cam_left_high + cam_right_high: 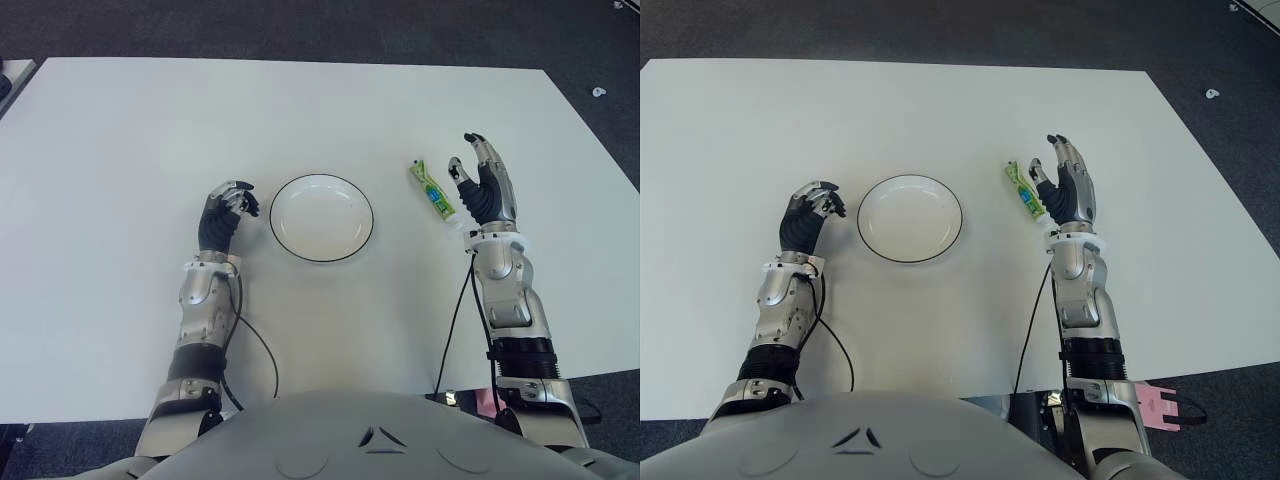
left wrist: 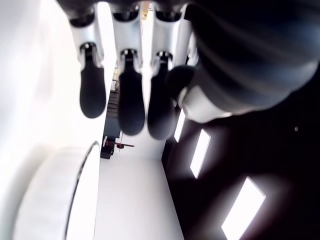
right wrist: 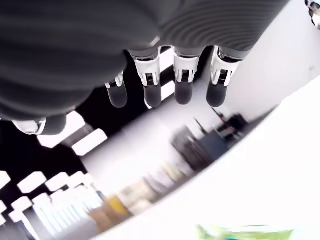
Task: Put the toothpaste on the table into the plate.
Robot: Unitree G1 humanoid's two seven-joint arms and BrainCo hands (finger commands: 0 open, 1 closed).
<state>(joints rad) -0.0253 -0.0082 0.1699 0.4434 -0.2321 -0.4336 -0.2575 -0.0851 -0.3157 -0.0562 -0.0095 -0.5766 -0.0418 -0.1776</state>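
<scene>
Left eye view shows the toothpaste tube (image 1: pixel 433 198) lying flat on the white surface (image 1: pixel 120 130), well right of the white plate (image 1: pixel 321 218) and not yet moved. The right robot hand (image 1: pixel 484 185) stands just beside the tube on its right, fingers extended and spread, holding nothing; it does not touch the tube. The right wrist view confirms straight, empty fingers (image 3: pixel 182 85), with the green tube (image 3: pixel 245 232) showing at the frame's lower edge.

The step in hand looks like the reach and grasp. To do it well, the hand should probably settle over the tube's middle and close across its narrow width, since it lies diagonally with one end pointing away from the robot. Gripping too near an end could let it swing.

The left robot hand (image 1: pixel 226 212) shows just left of the plate, fingers curled loosely on nothing.

Room is generous: bare surface lies between tube and plate, nothing blocks the path, and all edges of the surface are well apart from the work. The plate's raised rim is the only thing to clear, so a slight lift seems enough.
</scene>
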